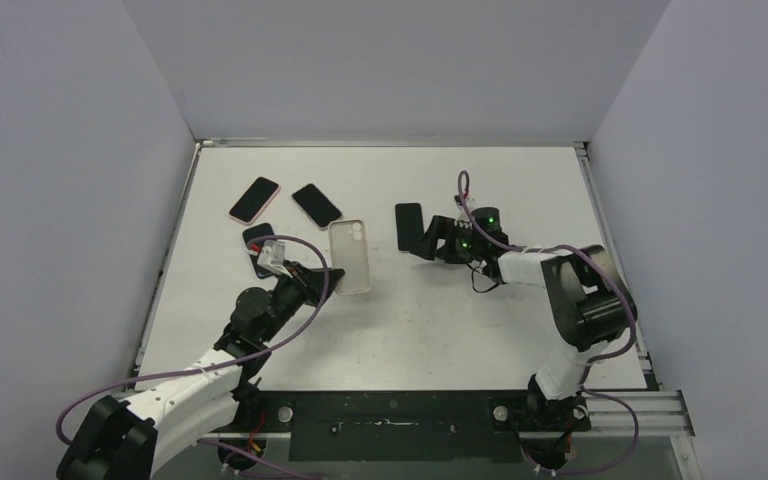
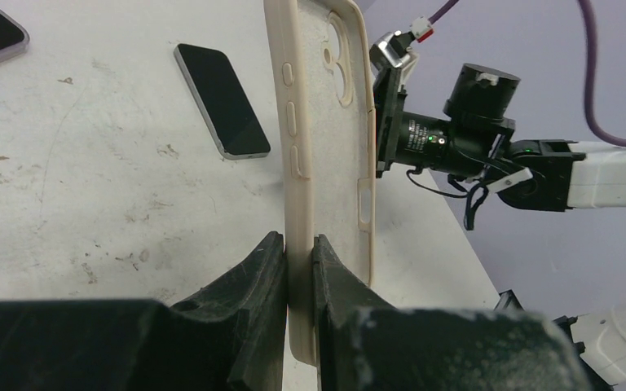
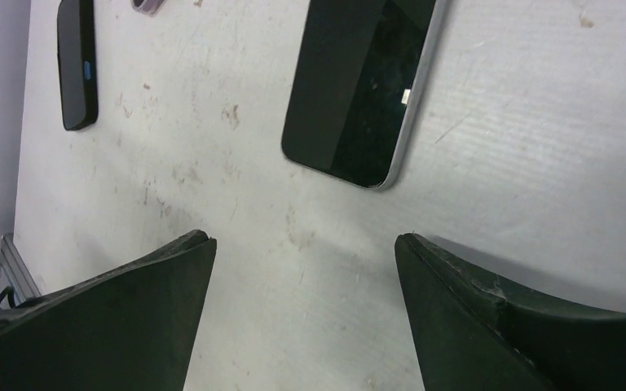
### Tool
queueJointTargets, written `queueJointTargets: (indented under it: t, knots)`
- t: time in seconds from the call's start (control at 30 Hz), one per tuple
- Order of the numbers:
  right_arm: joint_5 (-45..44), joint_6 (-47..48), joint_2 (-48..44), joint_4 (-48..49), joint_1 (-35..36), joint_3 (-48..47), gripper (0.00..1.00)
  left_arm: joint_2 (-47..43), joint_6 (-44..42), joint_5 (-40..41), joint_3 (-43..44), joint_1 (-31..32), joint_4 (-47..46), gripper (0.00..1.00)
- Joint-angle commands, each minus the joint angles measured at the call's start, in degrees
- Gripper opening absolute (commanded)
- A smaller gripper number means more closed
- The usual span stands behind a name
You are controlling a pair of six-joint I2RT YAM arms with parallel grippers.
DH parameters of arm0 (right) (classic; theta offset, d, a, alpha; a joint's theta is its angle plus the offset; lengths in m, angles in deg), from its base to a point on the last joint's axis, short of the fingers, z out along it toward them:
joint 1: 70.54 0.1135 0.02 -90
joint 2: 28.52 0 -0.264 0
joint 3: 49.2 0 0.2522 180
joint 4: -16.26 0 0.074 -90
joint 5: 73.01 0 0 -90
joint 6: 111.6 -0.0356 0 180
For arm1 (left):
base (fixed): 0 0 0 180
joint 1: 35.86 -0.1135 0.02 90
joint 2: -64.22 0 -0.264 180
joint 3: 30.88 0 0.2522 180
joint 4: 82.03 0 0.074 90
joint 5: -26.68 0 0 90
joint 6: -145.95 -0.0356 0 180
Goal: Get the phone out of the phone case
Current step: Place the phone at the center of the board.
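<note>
Furthest left of the case, three spare phones lie flat on your table (image 1: 440,330): a pink-edged phone (image 1: 254,200), a dark phone (image 1: 257,240) just nearer to the arm bases, partly hidden by your left wrist, and a black phone (image 1: 317,205) just beyond the case's far left corner. Your left gripper (image 2: 300,269) is clamped on the case (image 1: 352,262), its two fingers (image 2: 254,281) squeezing one long side wall thinly between them at the near end. The case is beige and empty, hollow side showing. Its long axis runs away from the arm bases, and the camera cutout sits at the end far from your left gripper. Just right of the case, apart from it, the phone (image 1: 409,228) lies flat on the table with its dark glass face up. Its long axis runs roughly parallel to the case, and it has a silver rim along its edges. Right of that, your right gripper (image 3: 303,238) points at the phone with its jaws spread wide and nothing between them. In the right wrist view the phone's near end lies just ahead of the fingertips, not touching them.
</note>
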Motion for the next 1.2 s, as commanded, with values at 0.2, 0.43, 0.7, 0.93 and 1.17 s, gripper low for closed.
queueJointTargets:
  t: [0.2, 0.43, 0.7, 0.93, 1.17]
  knots:
    - [-9.37, -0.48, -21.51, 1.53, 9.52, 9.11, 0.85, 5.02, 3.75, -4.12, 1.68, 0.42, -5.05, 0.00]
    - [-23.53, -1.32, -29.82, -0.78, 22.01, 11.68, 0.85, 9.47, 4.10, -4.98, 1.61, 1.66, -7.08, 0.00]
    - [-36.66, -0.86, -29.29, -6.28, 33.05, 8.90, 0.79, 11.83, 3.07, -2.22, 2.64, 5.71, -6.44, 0.00]
    - [-39.45, -1.17, -28.54, -6.40, 35.23, 9.31, 0.55, 11.29, 2.60, 0.86, 2.79, 8.27, -5.28, 0.00]
    - [-38.18, -1.36, -27.40, -5.38, 35.44, 9.42, 0.25, 12.31, 2.77, 0.93, 2.83, 9.34, -6.76, 0.00]
